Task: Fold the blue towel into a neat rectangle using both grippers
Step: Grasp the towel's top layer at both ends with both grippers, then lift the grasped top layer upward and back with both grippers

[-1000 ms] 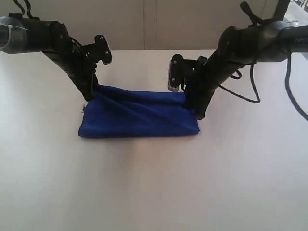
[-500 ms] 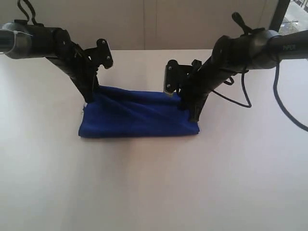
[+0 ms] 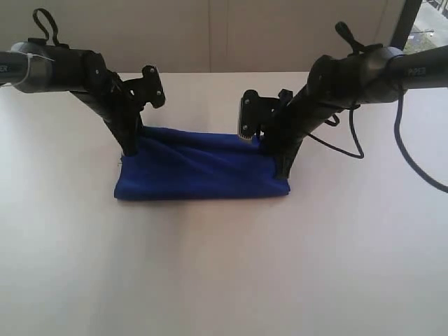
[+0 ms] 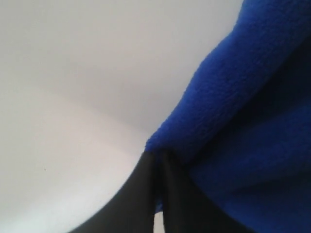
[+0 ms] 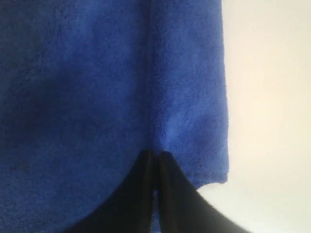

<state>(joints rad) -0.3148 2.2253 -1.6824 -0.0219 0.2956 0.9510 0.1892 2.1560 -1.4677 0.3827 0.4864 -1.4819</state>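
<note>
The blue towel (image 3: 203, 171) is lying folded into a long band mid-table (image 3: 224, 273). The left pincer (image 3: 131, 148) is pinching its far left corner and the right pincer (image 3: 282, 168) its right end. The exterior view is hiding both grips. The wrist views are showing fingers (image 4: 136, 194) pressed together on cloth.

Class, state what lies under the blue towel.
Only the white table shows around the towel. The left pincer and right pincer pinch its ends. Anything beneath is covered.
</note>
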